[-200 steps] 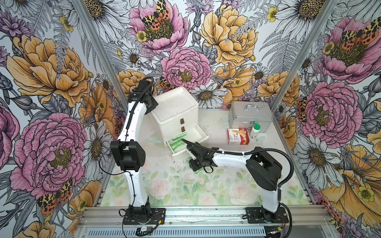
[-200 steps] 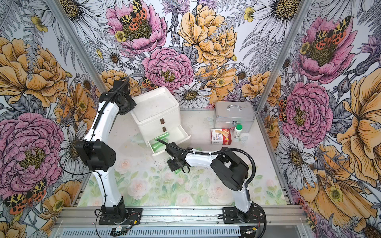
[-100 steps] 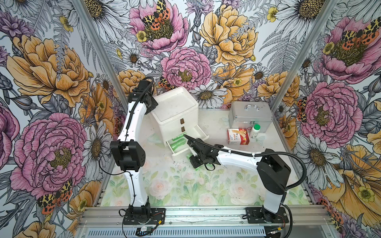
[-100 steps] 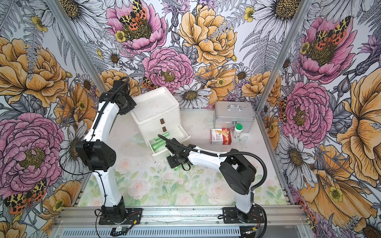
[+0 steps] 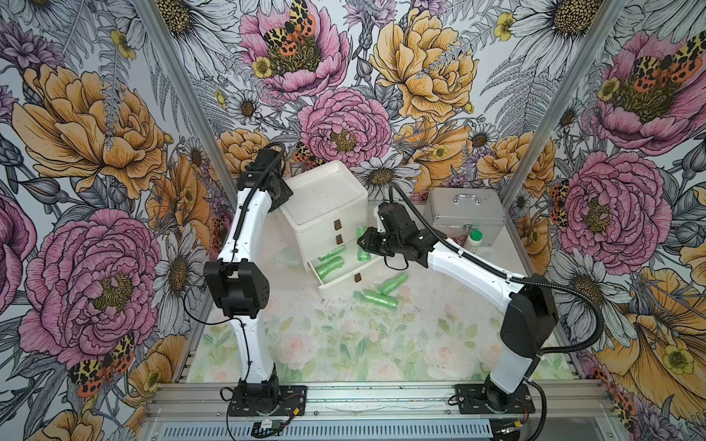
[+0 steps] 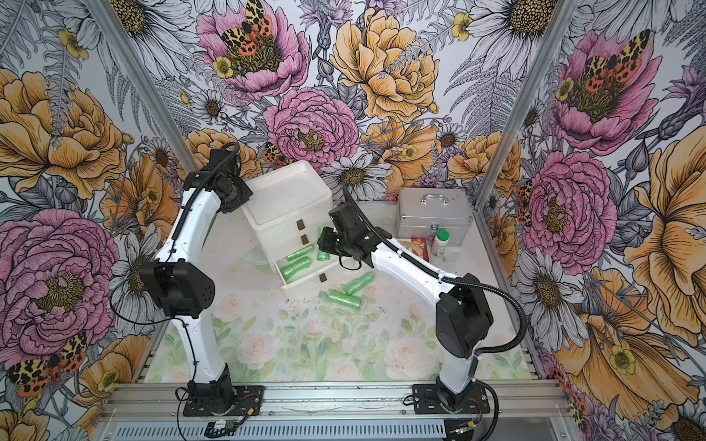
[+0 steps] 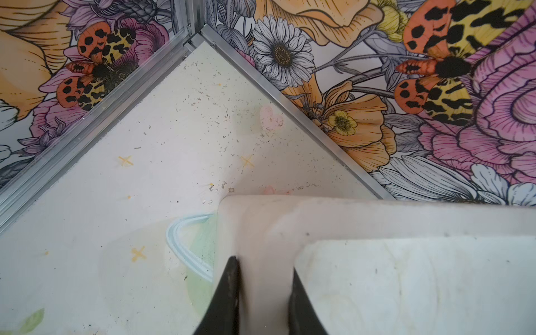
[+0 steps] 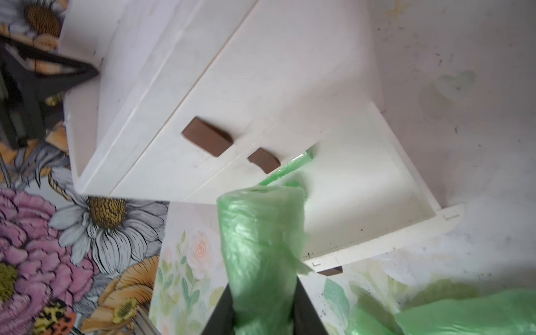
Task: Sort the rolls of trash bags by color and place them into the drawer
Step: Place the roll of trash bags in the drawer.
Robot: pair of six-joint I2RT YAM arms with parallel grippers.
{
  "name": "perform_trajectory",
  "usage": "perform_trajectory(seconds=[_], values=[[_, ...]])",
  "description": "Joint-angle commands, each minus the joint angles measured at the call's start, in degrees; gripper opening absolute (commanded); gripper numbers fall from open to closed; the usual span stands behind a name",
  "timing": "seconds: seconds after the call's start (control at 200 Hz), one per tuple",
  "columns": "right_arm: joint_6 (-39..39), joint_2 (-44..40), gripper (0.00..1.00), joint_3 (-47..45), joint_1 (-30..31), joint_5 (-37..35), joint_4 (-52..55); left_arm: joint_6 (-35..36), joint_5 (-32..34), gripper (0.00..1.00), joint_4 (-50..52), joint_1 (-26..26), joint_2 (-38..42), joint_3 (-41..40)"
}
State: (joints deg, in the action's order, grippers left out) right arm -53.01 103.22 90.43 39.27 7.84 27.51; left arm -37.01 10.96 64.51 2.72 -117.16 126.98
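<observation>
Gripping a green roll (image 8: 261, 240) firmly between the right fingers (image 8: 223, 311), with one end of it toward the wrist camera. In both top views, held over the right part of the open bottom drawer (image 5: 337, 285), close to the front of the white cabinet (image 5: 324, 198) (cannot tell whether touching the drawer floor). Inside the drawer, toward its left side: two more rolls (image 5: 331, 252) (image 5: 331, 266), lying side by side and nearly parallel. On the tabletop (image 5: 344, 343), just in front of the drawer's right front corner: another two rolls (image 5: 393, 283) (image 5: 377, 299), green too, set at an angle and very near each other; touching or not, impossible to say.

Clenching the raised rim at a top corner of the cabinet with the left fingers (image 7: 230, 290), one outside the rim and one inside. Place of the cabinet: back left of the tabletop; upper two drawers closed. At the back right corner: a silver case (image 5: 464, 214), and just in front of it a white bottle (image 5: 473, 242) with green cap, upright.
</observation>
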Motion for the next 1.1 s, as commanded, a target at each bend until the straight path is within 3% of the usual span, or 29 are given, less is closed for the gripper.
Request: perform_trajectory(seconds=[0.0,0.15,0.365,0.751,1.096], values=[[-15.2,4.4,0.34,2.1,0.9,0.8,-2.0,-11.1,-21.7,0.00,1.5,3.3,-6.8,-4.7],[-25.4,9.0,0.35,2.4,1.0,4.4,-7.3,-11.1,-21.9,0.00,1.5,3.2,-6.8,-4.9],[-32.8,11.3,0.32,0.1,2.0,3.7,-10.8,-10.9,-22.0,0.00,1.5,3.0,-6.7,-5.1],[-42.1,15.4,0.34,-3.7,3.8,8.1,-18.6,-10.7,-22.1,0.00,1.5,2.9,-6.5,-5.6],[-44.2,15.8,0.34,-4.4,4.1,8.5,-20.3,-10.8,-22.2,0.00,1.5,2.7,-6.4,-5.5]])
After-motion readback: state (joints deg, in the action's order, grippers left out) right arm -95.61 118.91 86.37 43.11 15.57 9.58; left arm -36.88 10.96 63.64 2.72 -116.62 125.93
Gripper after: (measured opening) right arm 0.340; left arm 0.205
